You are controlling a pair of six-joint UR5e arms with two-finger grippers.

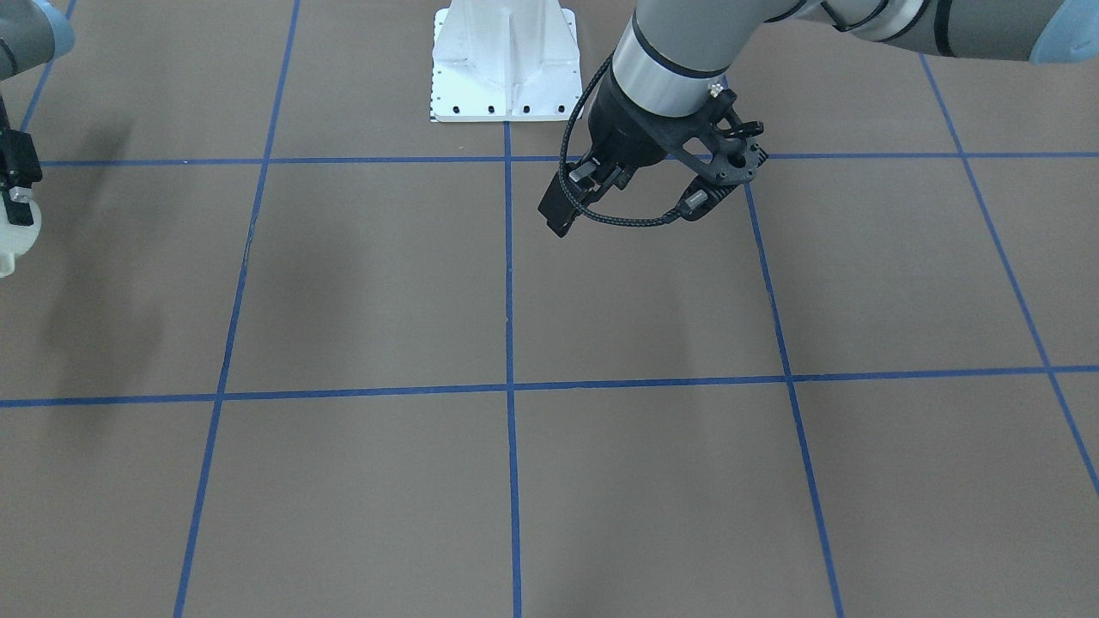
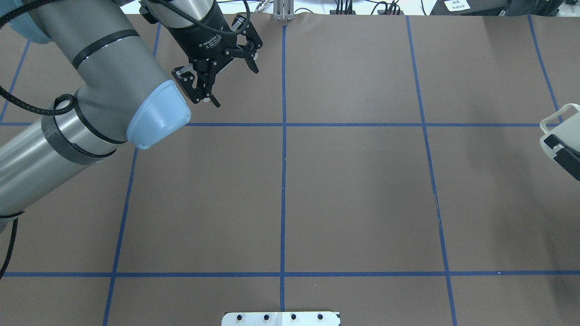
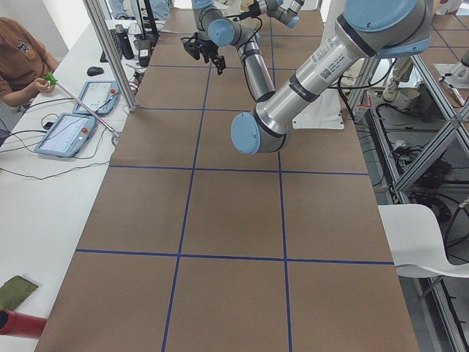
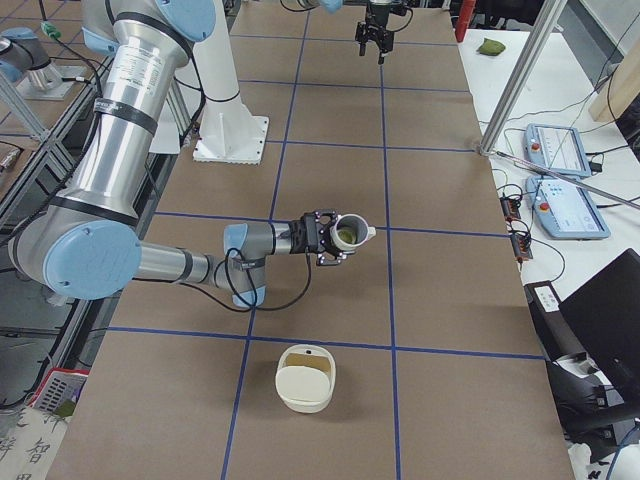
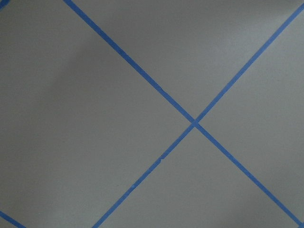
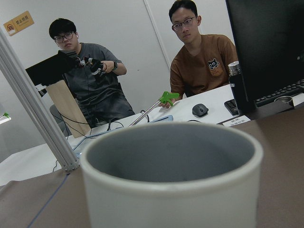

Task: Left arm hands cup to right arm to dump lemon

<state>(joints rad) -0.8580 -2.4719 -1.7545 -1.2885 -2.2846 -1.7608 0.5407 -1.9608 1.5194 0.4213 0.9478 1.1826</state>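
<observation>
The white cup (image 4: 350, 233) is held off the table in my right gripper (image 4: 326, 239), which is shut on its side. The yellow-green lemon (image 4: 346, 236) lies inside it. The cup also shows at the overhead view's right edge (image 2: 558, 123) and the front view's left edge (image 1: 12, 242). In the right wrist view the cup (image 6: 175, 190) fills the foreground, its grey inside showing and the lemon hidden below the rim. My left gripper (image 2: 201, 90), in its black lattice bracket, hangs open and empty over the far table, well away from the cup; it also shows in the front view (image 1: 568, 204).
A cream container (image 4: 305, 378) stands on the table near the right arm, below and in front of the cup. The white robot base (image 1: 502, 60) is at the table's back edge. Two operators (image 6: 199, 57) sit beyond the far edge.
</observation>
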